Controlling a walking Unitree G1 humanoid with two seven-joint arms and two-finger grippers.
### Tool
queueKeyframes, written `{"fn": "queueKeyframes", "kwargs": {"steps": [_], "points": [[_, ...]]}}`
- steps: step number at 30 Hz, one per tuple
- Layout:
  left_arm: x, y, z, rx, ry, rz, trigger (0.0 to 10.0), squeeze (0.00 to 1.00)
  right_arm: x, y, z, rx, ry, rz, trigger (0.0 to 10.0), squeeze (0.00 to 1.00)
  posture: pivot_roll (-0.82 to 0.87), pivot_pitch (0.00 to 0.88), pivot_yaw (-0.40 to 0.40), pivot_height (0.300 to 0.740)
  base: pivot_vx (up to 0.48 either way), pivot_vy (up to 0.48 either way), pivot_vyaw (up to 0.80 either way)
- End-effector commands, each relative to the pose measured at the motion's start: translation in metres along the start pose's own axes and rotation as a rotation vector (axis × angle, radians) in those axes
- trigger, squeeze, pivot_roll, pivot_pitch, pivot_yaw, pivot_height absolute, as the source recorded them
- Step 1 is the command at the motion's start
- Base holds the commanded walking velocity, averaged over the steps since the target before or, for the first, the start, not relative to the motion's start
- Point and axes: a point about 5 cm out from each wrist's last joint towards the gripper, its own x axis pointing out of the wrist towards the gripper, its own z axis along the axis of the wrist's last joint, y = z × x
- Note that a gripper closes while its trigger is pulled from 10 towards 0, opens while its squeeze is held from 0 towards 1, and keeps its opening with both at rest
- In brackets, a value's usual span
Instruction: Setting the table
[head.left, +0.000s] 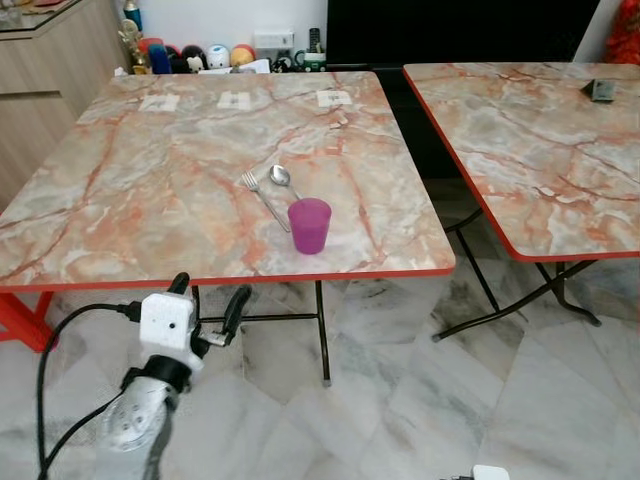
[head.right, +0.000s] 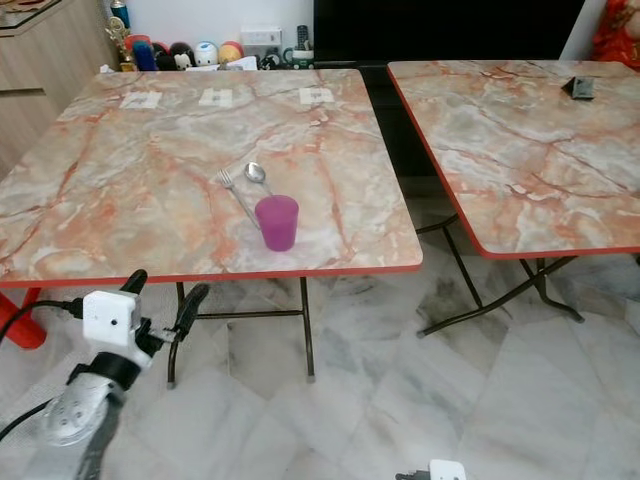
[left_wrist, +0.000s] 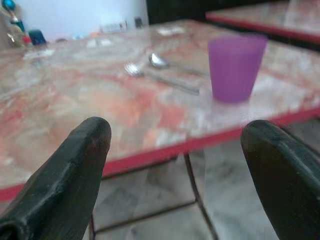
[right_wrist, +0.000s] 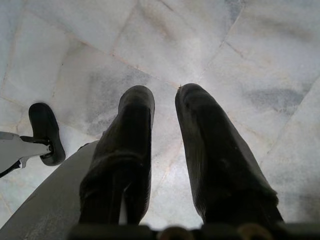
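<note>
We see a marble-patterned desk with a red edge standing on a pale marble floor. Near its front edge, toward the robot's right, stands a purple cup, upright. Just behind the cup lie a fork and a spoon, side by side, with their heads pointing away from the robot; the fork's handle ends close beside the cup, and we cannot tell whether the two touch. Three small white labels sit in a row near the far edge of the desk.

The left gripper is raised in front of the desk, a little higher than its top and to the left of the cup. Its jaws stand wide apart and hold nothing. In the left wrist view the two black fingers frame the red edge, with the cup, fork and spoon beyond them on the desk top.

The right gripper hangs low, pointing down at the floor. Its jaws are nearly together with a narrow gap between the tips, and nothing is in them.

A second desk of the same pattern stands to the robot's right, apart from the first, with a small dark object near its far side. Behind the first desk, colourful toys line the wall, and a wooden cabinet stands to the left.
</note>
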Motion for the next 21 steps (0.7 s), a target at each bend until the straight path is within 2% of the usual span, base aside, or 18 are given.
{"fn": "queueKeyframes", "kwargs": {"steps": [1, 3, 6, 13, 21], "points": [[-0.005, 0.007, -0.003, 0.038, 0.017, -0.010, 10.0, 0.00, -0.001, -0.003, -0.005, 0.001, 0.019, -0.009, 10.0, 0.00, 0.06, 0.065, -0.016, 0.740, 0.000, 0.000, 0.00], [-0.005, 0.010, -0.002, 0.039, 0.016, -0.002, 10.0, 0.00, -0.001, -0.003, -0.005, -0.002, 0.021, -0.010, 10.0, 0.00, 0.06, 0.065, -0.018, 0.740, 0.000, 0.000, 0.00], [-0.005, 0.010, -0.001, 0.031, 0.011, 0.017, 10.0, 0.00, -0.001, -0.003, -0.005, -0.002, 0.020, -0.008, 10.0, 0.00, 0.07, 0.066, -0.020, 0.740, 0.000, 0.000, -0.77], [0.000, 0.001, -0.001, -0.005, -0.003, 0.019, 10.0, 0.00, -0.001, -0.003, -0.004, -0.005, 0.016, -0.006, 10.0, 0.00, 0.06, 0.077, -0.027, 0.740, 0.000, 0.000, -0.76], [0.003, 0.001, 0.002, -0.015, -0.012, 0.029, 10.0, 0.00, -0.001, -0.002, -0.003, -0.006, 0.018, -0.003, 10.0, 0.00, 0.07, 0.083, -0.027, 0.740, 0.000, 0.000, -0.75]]}}
